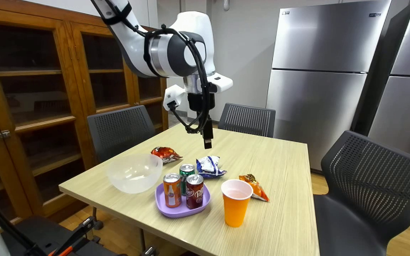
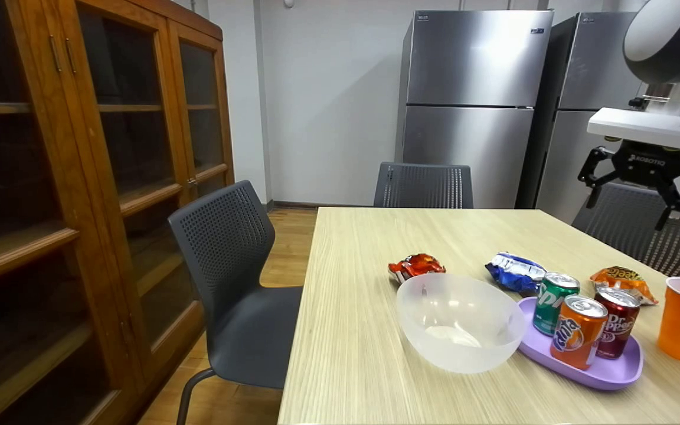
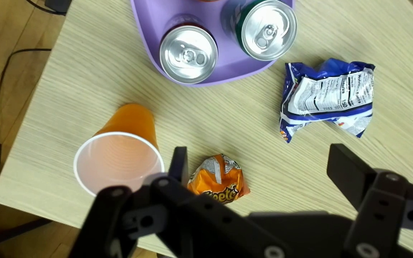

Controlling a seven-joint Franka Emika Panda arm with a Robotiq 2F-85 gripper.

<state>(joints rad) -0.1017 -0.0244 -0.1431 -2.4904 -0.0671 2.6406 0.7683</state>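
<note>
My gripper (image 3: 262,166) is open and holds nothing, with its fingers wide apart. In both exterior views it hangs above the table (image 1: 279,160), pointing down (image 1: 208,142) (image 2: 627,211). In the wrist view an orange Cheetos bag (image 3: 221,181) lies below, near the left finger and partly hidden by it. A blue and white snack bag (image 3: 330,95) lies farther up, toward the right finger. An orange cup (image 3: 134,118) with a white rim stands left of the Cheetos bag. A purple tray (image 3: 228,76) holds a Dr Pepper can (image 3: 188,53), a green can (image 3: 267,30) and an orange Fanta can (image 1: 172,190).
A frosted bowl (image 1: 133,174) stands beside the tray, with a red snack bag (image 1: 165,154) behind it. Dark chairs (image 1: 372,185) surround the table. A wooden cabinet (image 2: 98,236) and steel refrigerators (image 2: 470,136) stand beyond.
</note>
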